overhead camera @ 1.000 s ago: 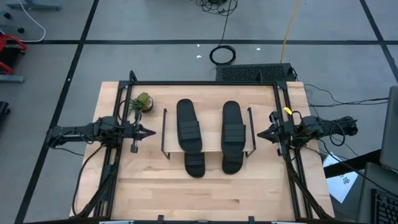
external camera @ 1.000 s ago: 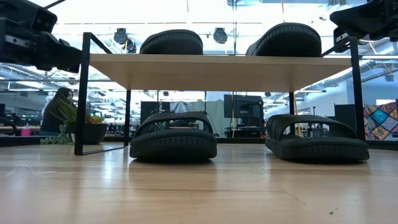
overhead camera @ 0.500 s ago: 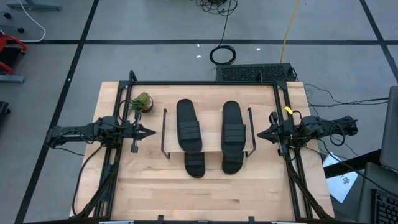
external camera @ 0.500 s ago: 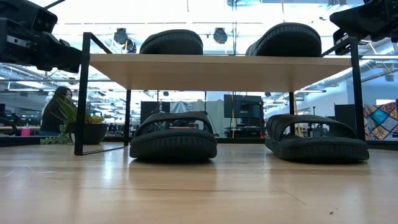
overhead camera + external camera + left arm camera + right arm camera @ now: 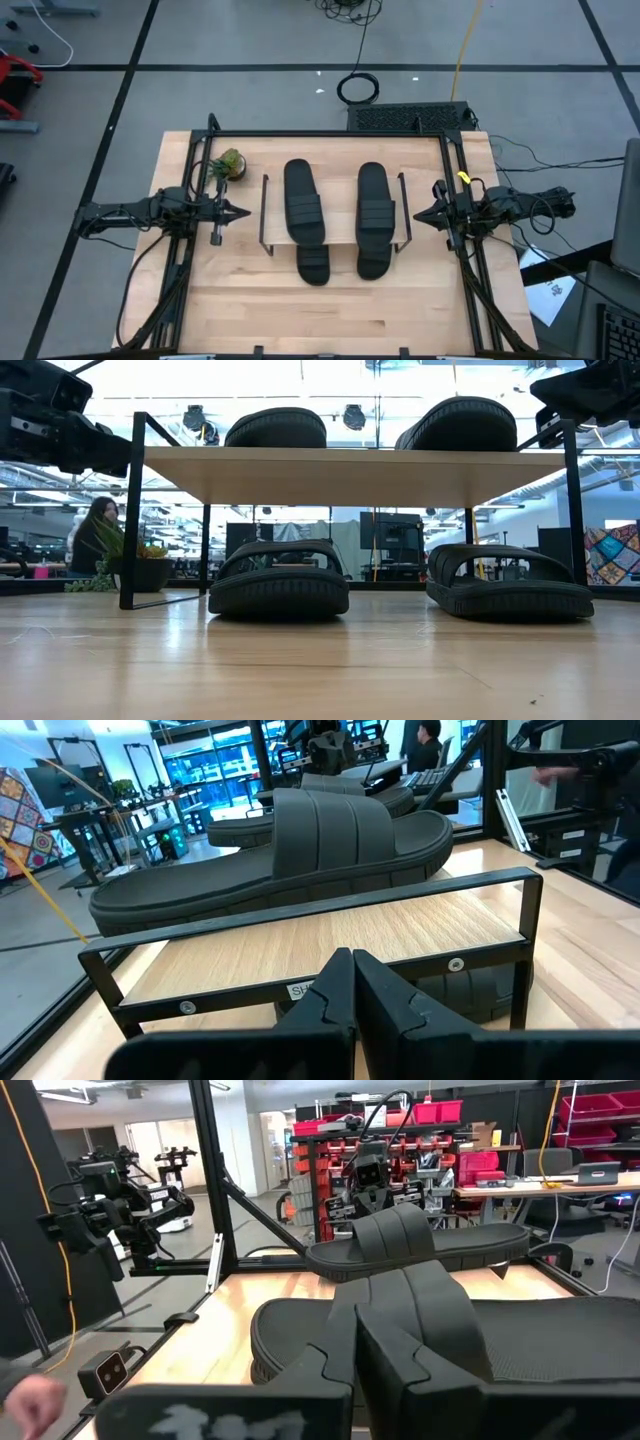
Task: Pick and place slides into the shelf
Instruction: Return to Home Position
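The shelf [image 5: 333,232] stands mid-table on its thin black wire side frames. Two black slides [image 5: 304,200] [image 5: 376,200] lie side by side on its top board [image 5: 350,472]. Two more slides [image 5: 278,582] [image 5: 510,586] rest on their soles underneath, their near ends [image 5: 313,264] [image 5: 375,262] sticking out past the board. My left gripper [image 5: 240,212] hovers shut just left of the shelf. My right gripper [image 5: 418,214] hovers shut just right of it. In the left wrist view the shut fingers [image 5: 352,975] point at the shelf's side frame [image 5: 300,912]; the right wrist view's fingers [image 5: 385,1285] face the slides.
A small potted plant [image 5: 229,163] sits on the table, left of and behind the shelf. A black frame [image 5: 330,133] borders the table's far and side edges. Bare wood lies near the front edge [image 5: 330,320]. A person [image 5: 95,535] sits in the room behind.
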